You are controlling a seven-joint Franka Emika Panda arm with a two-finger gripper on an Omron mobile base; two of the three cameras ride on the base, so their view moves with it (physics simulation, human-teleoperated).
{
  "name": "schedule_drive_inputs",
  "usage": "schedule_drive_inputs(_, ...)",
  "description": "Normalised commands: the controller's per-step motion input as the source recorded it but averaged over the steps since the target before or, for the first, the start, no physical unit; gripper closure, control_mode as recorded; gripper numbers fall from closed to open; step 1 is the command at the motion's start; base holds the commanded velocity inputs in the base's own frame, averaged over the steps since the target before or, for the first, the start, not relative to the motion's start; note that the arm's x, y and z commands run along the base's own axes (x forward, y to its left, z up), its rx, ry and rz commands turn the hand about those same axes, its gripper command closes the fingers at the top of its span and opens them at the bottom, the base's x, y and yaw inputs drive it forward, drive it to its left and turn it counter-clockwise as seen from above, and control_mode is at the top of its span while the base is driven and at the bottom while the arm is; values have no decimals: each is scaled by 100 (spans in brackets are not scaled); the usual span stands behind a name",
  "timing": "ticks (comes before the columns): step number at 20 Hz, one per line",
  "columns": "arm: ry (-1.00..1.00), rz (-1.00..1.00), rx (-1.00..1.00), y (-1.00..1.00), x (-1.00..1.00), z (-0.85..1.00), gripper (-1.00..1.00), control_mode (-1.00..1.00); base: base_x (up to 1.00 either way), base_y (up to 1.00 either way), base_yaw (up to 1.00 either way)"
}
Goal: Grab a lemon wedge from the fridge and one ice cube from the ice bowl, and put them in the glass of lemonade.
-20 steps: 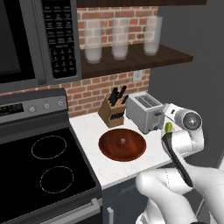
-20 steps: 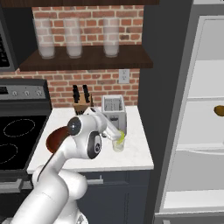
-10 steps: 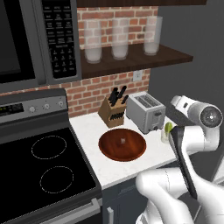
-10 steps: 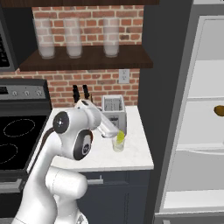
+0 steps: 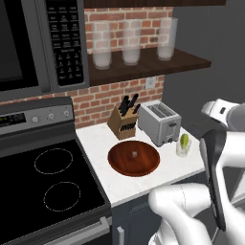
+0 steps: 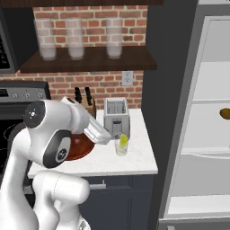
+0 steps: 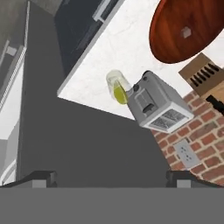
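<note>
The short glass of lemonade (image 5: 183, 148) (image 6: 121, 147) (image 7: 116, 81) stands near the counter's right front corner, beside the toaster. A yellow-green lemon wedge (image 5: 184, 140) (image 6: 123, 140) (image 7: 119, 94) sits in it. The reddish-brown ice bowl (image 5: 119, 165) (image 7: 175, 43) lies to its left with one ice cube (image 5: 134, 154) (image 7: 186, 32) inside. The arm partly covers the bowl (image 6: 81, 150) in the right base view. The fridge (image 6: 211, 134) stands open on the right, showing white shelves. My gripper (image 7: 111, 179) is open and empty, high above the glass and toaster, next to the fridge's dark side wall (image 7: 87, 140).
A silver toaster (image 5: 159, 122) (image 6: 116, 117) (image 7: 157, 103) and a knife block (image 5: 124, 122) (image 7: 203, 74) stand at the back of the counter. The black stove (image 5: 43, 182) is to the left. Three tall glasses (image 5: 130, 43) stand on the shelf above. A round brownish item (image 6: 225, 113) lies on a fridge shelf.
The arm has swung up and to the right, away from the glass, with the jaws staying open. The lemon wedge stays in the glass throughout.
</note>
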Motion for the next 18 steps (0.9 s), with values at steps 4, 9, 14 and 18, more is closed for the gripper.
schedule_drive_inputs(4,1,11,-14,67,-57,0,-100,-100,0,0,0)
schedule_drive_inputs(9,0,12,-16,87,-39,-15,-100,-100,0,0,0)
schedule_drive_inputs(14,0,9,-17,89,-27,-31,-100,-100,0,0,0)
schedule_drive_inputs(18,0,6,-15,80,-18,-33,-100,-100,0,0,0)
